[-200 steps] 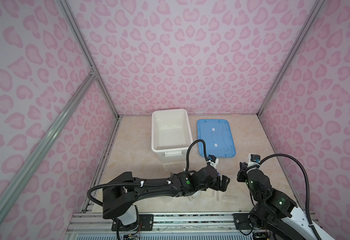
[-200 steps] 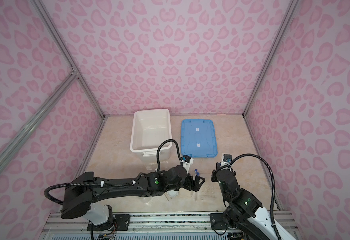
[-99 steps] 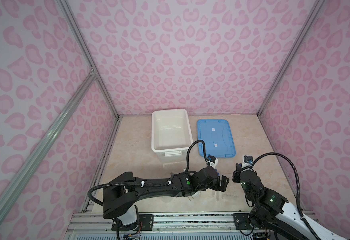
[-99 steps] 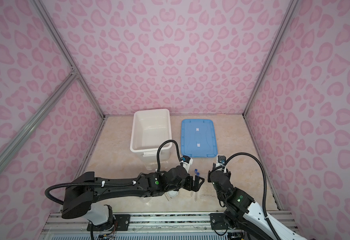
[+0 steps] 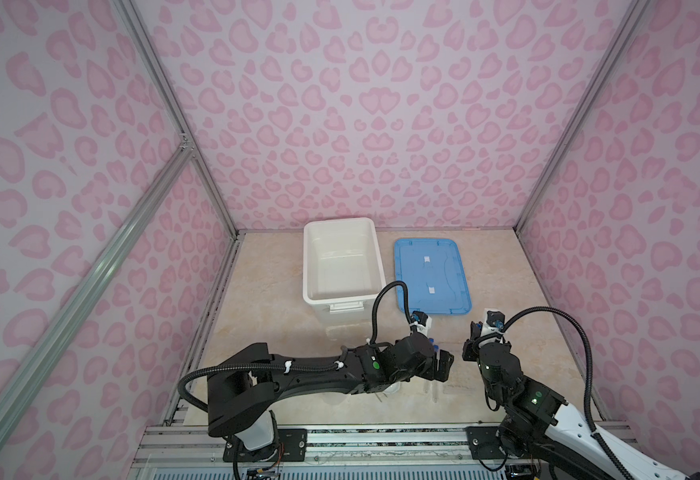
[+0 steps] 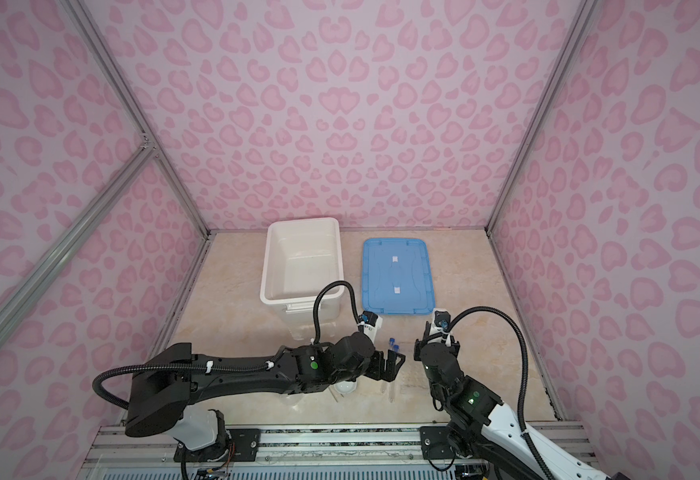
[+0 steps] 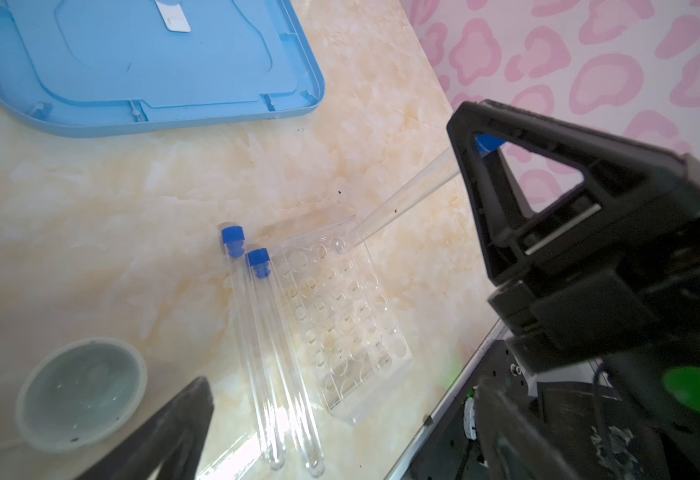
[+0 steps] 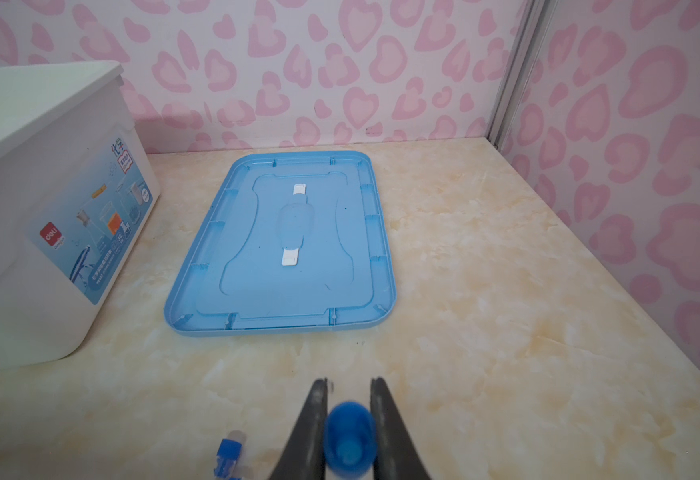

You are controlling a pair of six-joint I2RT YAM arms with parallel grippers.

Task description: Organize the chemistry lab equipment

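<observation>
My right gripper is shut on the blue cap of a clear tube. The tube slants down, with its round end at a corner hole of the clear rack. Two more blue-capped tubes lie side by side on the table, touching the rack's edge. In a top view their caps show just beyond my left gripper. That gripper hovers open over the lying tubes and the rack, holding nothing. A small white round dish sits beside the tubes.
The big white box stands open at the back, with its blue lid lying upside down on the table to its right. The two grippers are close together near the table's front edge. Pink walls close in the table on three sides.
My right gripper has moved only slightly left toward the left gripper, still holding the tube near the rack. The left arm has stayed where it was, still open.
</observation>
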